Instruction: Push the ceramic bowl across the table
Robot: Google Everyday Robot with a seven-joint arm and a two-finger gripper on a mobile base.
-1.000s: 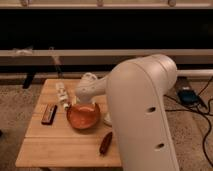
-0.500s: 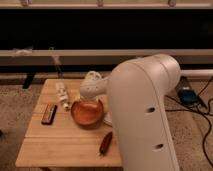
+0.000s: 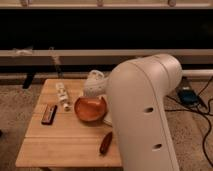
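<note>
Between the earlier frames and now, the bowl [image 3: 91,108] has slid a little toward the right side of the table [image 3: 55,145], and the wrist behind it has come along. That reads as a push in progress, with the bowl giving way easily on the planks.

What I take for the end effector [image 3: 95,83] is the pale rounded piece at the bowl's far rim, touching or just behind it; I cannot tell how its fingers stand, nor whether they hold anything.

Now the bowl sits near the table's middle, slightly right, its right side partly hidden by the large white arm [image 3: 145,115]. A small white bottle [image 3: 62,95] lies just left of it, a dark flat bar [image 3: 49,114] farther left, and a reddish-brown thing [image 3: 105,143] lies near the front edge, below the bowl.

Open planks lie at front left. Rightward, the table edge is hidden by the arm, so remaining room that way is unclear and could be short.
</note>
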